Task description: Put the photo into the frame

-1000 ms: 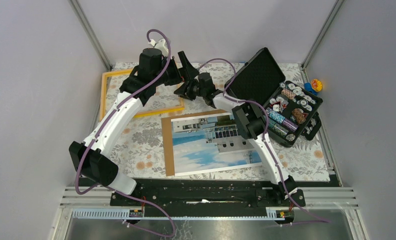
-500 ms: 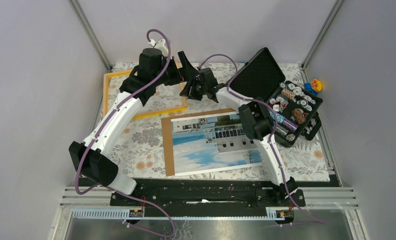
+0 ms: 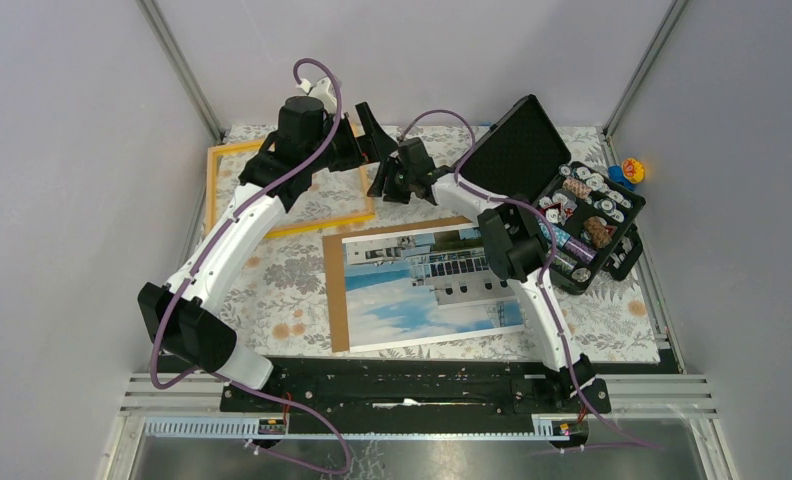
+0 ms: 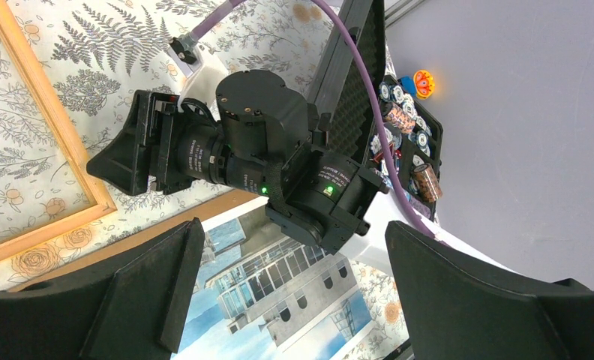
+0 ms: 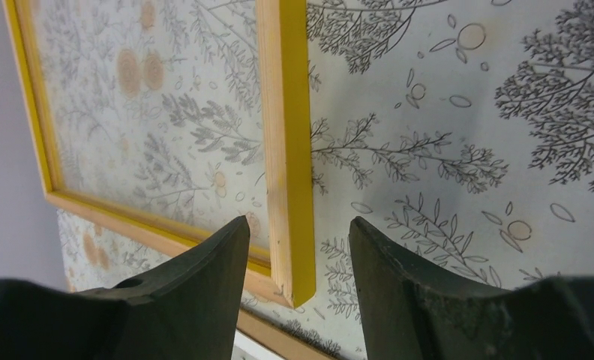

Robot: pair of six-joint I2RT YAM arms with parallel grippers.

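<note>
The thin orange-yellow frame lies flat at the back left of the table; it also shows in the right wrist view and the left wrist view. The photo of a white building and blue sky lies on the brown backing board in the middle; it also shows in the left wrist view. My right gripper is open, its jaws just right of the frame's right bar, close to the near right corner. My left gripper is wide open and empty, raised above the right wrist.
An open black case with several small items stands at the back right, its lid upright. A small coloured toy sits behind it. Grey walls enclose the table on three sides.
My right gripper has moved a little to the right and toward the front, staying near the frame's near right corner. The left arm, photo and board have not moved.
</note>
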